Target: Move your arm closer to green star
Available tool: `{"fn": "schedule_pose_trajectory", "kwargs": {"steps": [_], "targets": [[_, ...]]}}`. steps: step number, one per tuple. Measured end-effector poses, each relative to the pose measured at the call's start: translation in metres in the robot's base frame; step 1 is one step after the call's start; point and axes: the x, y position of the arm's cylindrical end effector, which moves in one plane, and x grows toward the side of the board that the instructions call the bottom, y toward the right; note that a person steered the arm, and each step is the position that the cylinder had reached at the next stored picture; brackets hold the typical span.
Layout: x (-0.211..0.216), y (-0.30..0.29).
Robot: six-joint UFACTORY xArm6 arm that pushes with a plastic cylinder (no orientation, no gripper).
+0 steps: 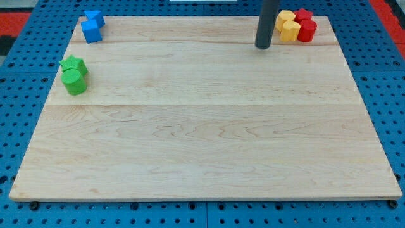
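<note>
Only a straight, dark grey rod was seen, smooth and cylindrical, with my tip cut flat; no cables, screws or markings could be made out.

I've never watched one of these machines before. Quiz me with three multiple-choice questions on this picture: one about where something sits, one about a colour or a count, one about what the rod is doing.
1. Where is the green star?
A. near the view's left edge
B. at the board's middle
C. at the view's bottom right

2. Which colours sit just right of my tip?
A. blue and green
B. yellow and red
C. only blue

3. Is my tip touching the green star?
A. yes, pressing it
B. no, far away from it
C. it sits on top

Answers:
1 A, the star sits by the left edge above a green block.
2 B, yellow blocks and red blocks cluster there.
3 B, bare wooden board separates them.
</note>
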Motion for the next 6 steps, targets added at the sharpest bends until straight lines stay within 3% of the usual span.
{"fn": "schedule_pose_trajectory", "kwargs": {"steps": [1, 3, 4, 5, 6], "targets": [[0.074, -0.061], [0.178, -0.265], [0.18, -0.386], [0.166, -0.414], [0.11, -0.412]]}}
